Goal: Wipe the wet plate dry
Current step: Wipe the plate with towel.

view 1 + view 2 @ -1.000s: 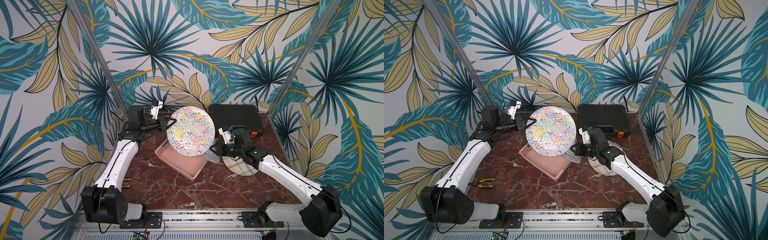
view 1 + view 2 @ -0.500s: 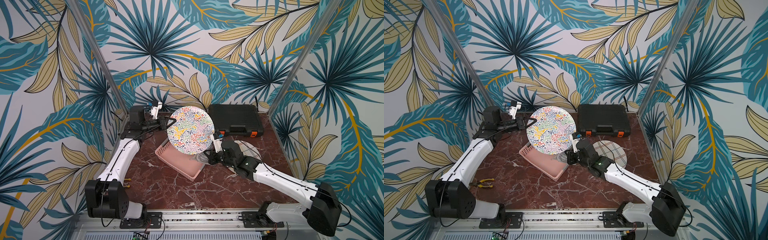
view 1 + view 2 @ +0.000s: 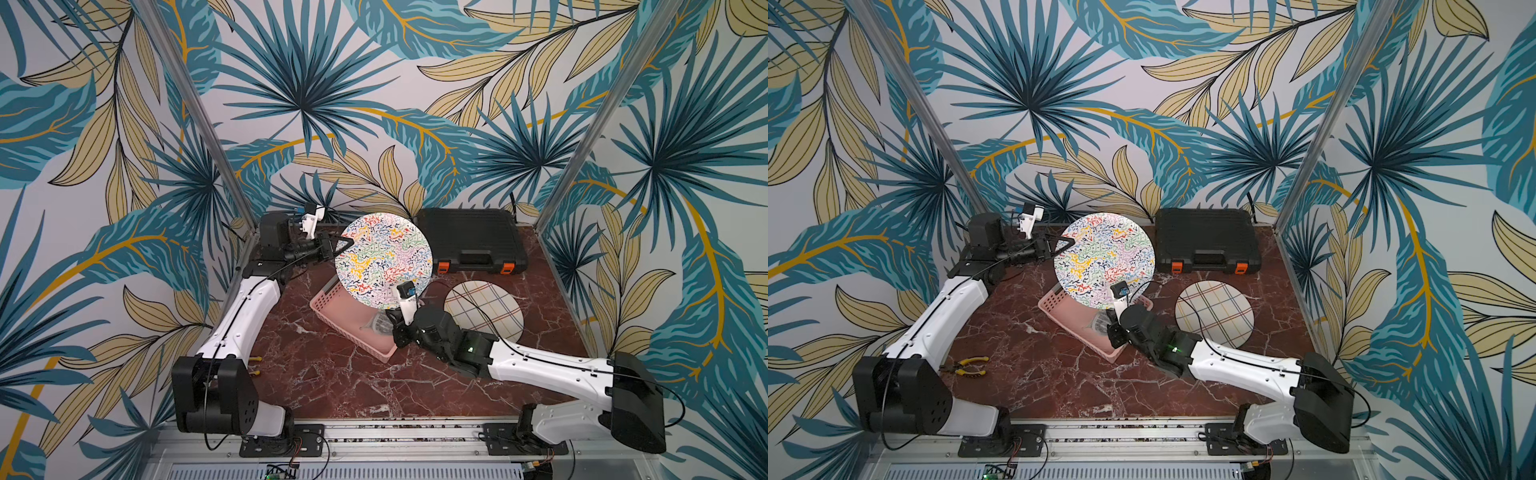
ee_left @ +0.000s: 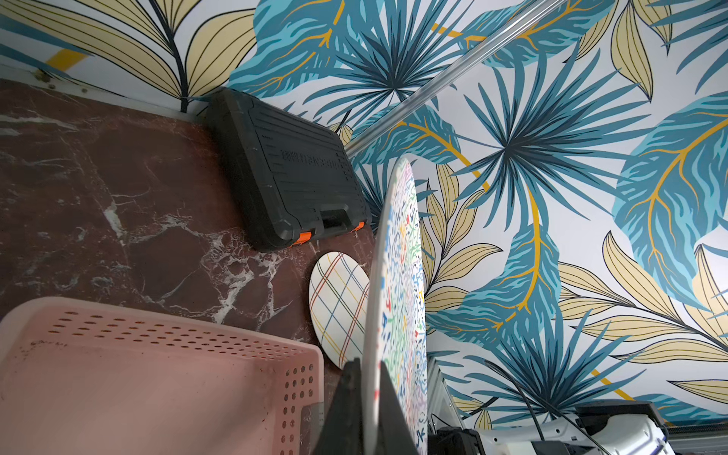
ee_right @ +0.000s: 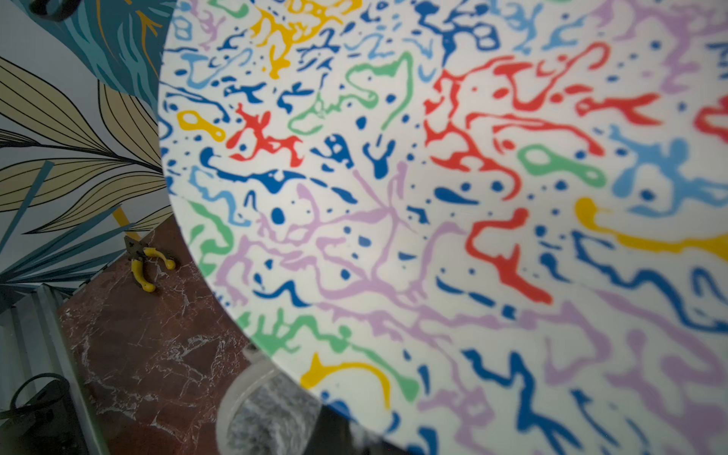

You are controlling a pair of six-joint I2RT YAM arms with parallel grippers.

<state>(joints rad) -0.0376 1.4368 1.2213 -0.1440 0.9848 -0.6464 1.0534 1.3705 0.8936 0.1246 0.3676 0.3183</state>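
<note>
The plate (image 3: pixel 384 259) (image 3: pixel 1104 259), white with many-coloured squiggles, stands on edge above a pink basket. My left gripper (image 3: pixel 347 243) (image 4: pixel 368 378) is shut on its rim, one finger on each face. In the right wrist view the plate's patterned face (image 5: pixel 433 197) fills most of the picture. My right gripper (image 3: pixel 390 328) (image 3: pixel 1111 328) sits low beside the plate's lower edge, shut on a grey cloth (image 3: pixel 376 323) (image 5: pixel 268 413). The cloth hangs over the basket, just under the plate's rim; whether it touches the plate I cannot tell.
The pink basket (image 3: pixel 316 305) (image 4: pixel 157 374) stands mid-table under the plate. A plaid plate (image 3: pixel 484 309) lies flat to its right. A black tool case (image 3: pixel 469 239) sits at the back right. Yellow-handled pliers (image 3: pixel 967 365) lie near the left arm's base.
My right arm has swung left from over the plaid plate to the basket, bringing the cloth under the patterned plate's lower edge. The left gripper has kept hold of the plate.
</note>
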